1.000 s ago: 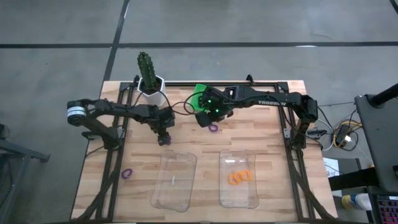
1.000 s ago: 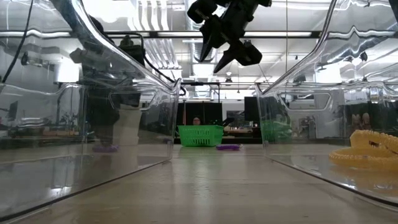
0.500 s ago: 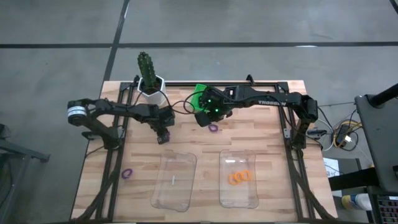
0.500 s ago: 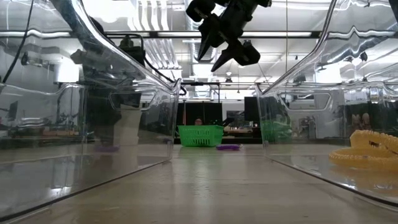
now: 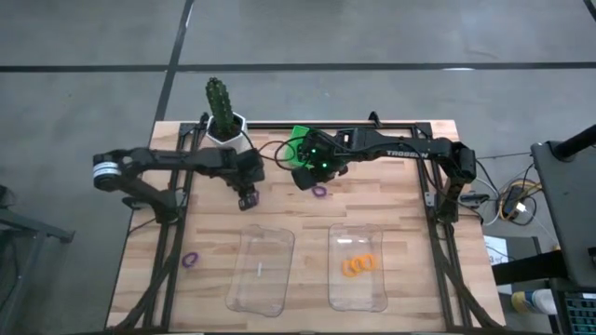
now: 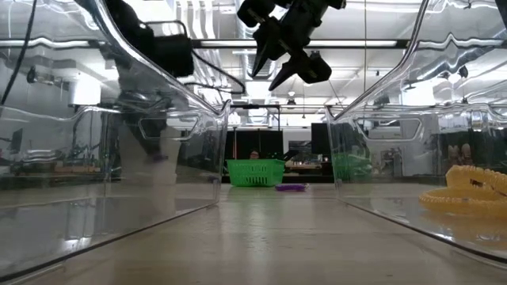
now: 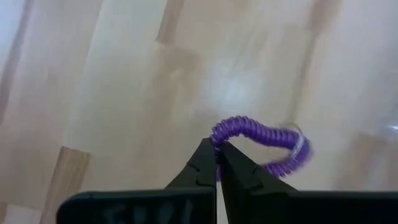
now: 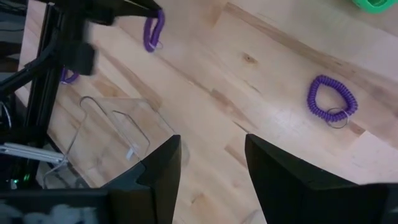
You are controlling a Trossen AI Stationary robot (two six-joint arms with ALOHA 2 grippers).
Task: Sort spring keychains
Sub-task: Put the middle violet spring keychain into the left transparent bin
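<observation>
Held keychain: a purple spring keychain [image 7: 261, 144] is hanging pinched in the left gripper [image 7: 217, 163], clear of the table.
Left gripper: its fingers are closing fully on the coil.
Direction: the left clear tray [image 5: 262, 270] is lying just nearer the front edge.
Right gripper [image 5: 305, 177]: hovering open, empty, over another purple keychain [image 5: 319, 192].

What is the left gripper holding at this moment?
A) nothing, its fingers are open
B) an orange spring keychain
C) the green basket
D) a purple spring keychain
D: in the left wrist view the left gripper has its fingers shut on a purple spring keychain, which hangs above the wooden table.
</observation>
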